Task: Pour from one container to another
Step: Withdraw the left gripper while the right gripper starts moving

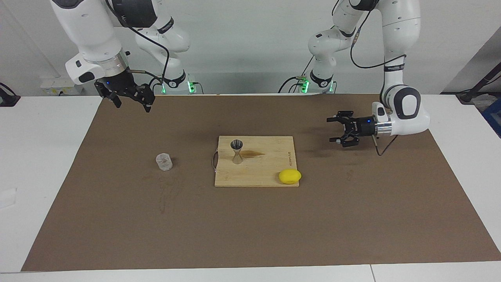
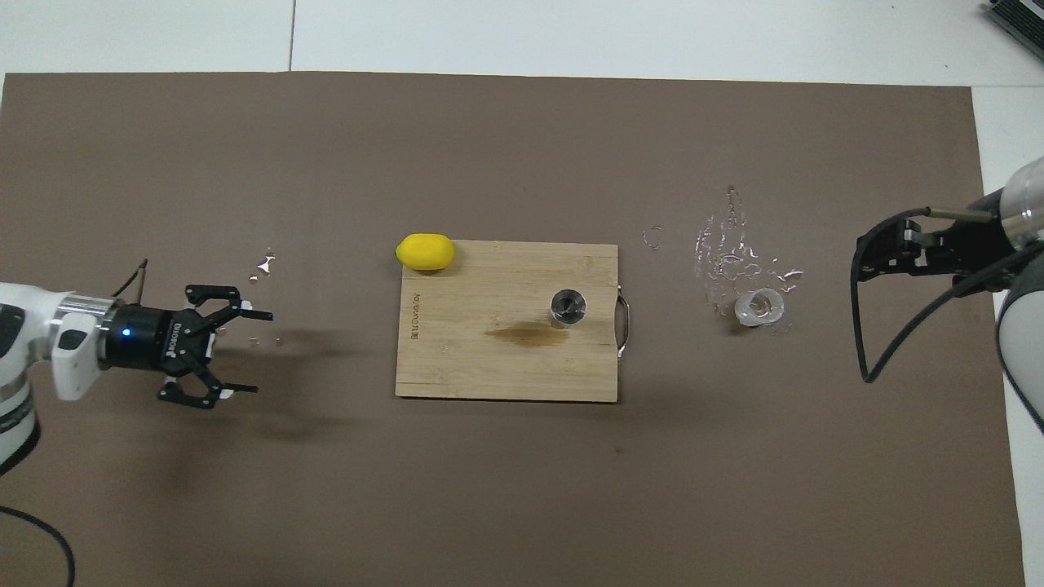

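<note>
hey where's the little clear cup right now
The clear cup stands upright on the brown mat, toward the right arm's end of the table, beside the cutting board and apart from it.

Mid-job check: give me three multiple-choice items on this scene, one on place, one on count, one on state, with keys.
1. Where does the silvery hourglass-shaped metal jigger stand?
A. on the bamboo cutting board
B. on the brown mat
C. in a gripper

2. How many yellow lemons are there?
A. none
B. one
C. three

3. How is the small clear cylindrical cup?
A. tipped over
B. held
C. upright, untouched

Key: 1 A, it stands on the wood. 2 B, one at the board's corner. 3 C, the left gripper and right gripper hang open, away from it.
</note>
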You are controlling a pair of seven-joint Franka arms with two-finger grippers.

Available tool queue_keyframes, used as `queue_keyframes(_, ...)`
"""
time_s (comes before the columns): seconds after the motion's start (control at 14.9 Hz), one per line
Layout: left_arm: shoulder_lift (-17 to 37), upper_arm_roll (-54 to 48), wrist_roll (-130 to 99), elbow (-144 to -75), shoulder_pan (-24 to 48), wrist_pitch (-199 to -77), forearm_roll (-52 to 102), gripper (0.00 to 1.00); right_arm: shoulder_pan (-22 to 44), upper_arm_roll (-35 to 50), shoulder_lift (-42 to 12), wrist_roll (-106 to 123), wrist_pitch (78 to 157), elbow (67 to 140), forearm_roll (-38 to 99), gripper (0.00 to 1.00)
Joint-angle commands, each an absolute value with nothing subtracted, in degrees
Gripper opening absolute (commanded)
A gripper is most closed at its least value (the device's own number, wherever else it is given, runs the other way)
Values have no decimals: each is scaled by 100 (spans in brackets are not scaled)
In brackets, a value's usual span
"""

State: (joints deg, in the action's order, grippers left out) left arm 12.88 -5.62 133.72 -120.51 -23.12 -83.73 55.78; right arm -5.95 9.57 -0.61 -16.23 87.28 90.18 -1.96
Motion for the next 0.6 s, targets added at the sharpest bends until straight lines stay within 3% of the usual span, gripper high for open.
queue_keyframes(0.0,1379,-633,13087,-11104,-2811,-7964,4627,100,-738,976,62,-2474,8973,9202,139,97)
queue_keyframes(0.27,1433,-624,13087,-9645,-3199,-7831,3062,100,-782,976,0,-4812,9228,9386,272,94)
queue_keyframes(0.54,1485,-624,13034,-8387,-3190,-7665,2189,100,-1238,967,-18,-6177,9851,10009,1044,93)
